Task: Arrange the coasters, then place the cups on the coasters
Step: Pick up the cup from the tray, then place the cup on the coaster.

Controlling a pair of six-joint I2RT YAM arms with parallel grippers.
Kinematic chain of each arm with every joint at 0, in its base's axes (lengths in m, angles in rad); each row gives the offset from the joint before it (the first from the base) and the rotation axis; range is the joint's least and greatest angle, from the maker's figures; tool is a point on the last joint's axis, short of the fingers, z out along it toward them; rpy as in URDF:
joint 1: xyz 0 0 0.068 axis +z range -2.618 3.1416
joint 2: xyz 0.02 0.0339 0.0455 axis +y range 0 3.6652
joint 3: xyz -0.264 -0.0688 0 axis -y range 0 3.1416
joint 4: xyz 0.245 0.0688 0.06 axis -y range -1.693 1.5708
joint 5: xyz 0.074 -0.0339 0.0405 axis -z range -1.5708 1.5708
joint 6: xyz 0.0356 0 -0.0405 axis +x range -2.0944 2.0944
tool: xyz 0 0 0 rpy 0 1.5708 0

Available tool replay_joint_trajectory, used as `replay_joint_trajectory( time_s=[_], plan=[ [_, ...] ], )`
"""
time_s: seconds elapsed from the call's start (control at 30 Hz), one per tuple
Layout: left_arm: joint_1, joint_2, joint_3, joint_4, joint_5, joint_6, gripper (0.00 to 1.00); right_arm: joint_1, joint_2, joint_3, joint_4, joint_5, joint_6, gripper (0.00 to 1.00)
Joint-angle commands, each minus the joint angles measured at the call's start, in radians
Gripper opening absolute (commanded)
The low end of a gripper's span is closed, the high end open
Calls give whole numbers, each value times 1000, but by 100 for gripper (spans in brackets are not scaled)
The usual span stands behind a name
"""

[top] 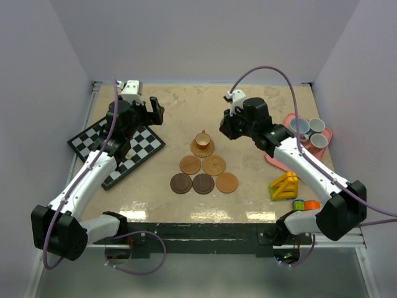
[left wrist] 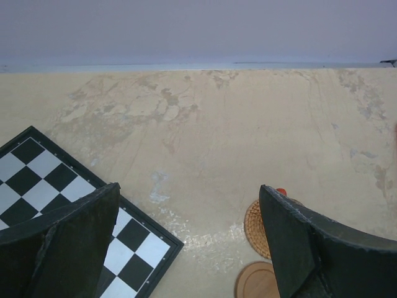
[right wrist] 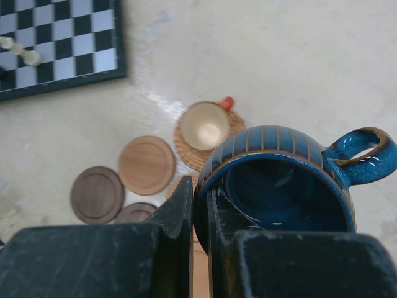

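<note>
Several coasters form a triangle at mid-table: woven tan at the top [top: 194, 150], tan ones [top: 190, 164] below it, two dark brown [top: 181, 183] in the near row. An orange-tan cup [top: 202, 139] stands on the top coaster. My right gripper [right wrist: 200, 205] is shut on the rim of a dark blue cup [right wrist: 285, 180], held in the air above the coasters, right of the orange cup [right wrist: 205, 124]. From above, the right gripper [top: 231, 127] hides that cup. My left gripper [left wrist: 189, 192] is open and holds nothing, above the chessboard's far corner [left wrist: 37, 180].
A pink tray [top: 277, 159] at the right edge holds three pale cups [top: 317, 125]. A yellow triangular block [top: 284, 186] and small coloured cylinders [top: 305, 204] lie near the right arm's base. The chessboard [top: 118, 149] lies at the left, with a pale piece [right wrist: 18, 53] on it.
</note>
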Motion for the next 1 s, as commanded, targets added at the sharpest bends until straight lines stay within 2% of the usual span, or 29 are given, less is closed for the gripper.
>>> replay_joint_trajectory(
  time_s=[0.0,0.2,0.37,0.6,0.97],
  plan=[
    [43,8,35,29,-13,2,98,124,44,114,36,-13,22,0],
    [88,6,46,-29,-94,23,99,305,159,189,39,35,88,0],
    [171,15,38,-13,-12,-24,99,408,268,242,39,98,140,0],
    [178,12,36,-14,-31,-14,99,458,368,220,118,174,248,0],
    [178,15,32,-6,-15,-17,99,468,448,214,132,265,268,0]
  ],
)
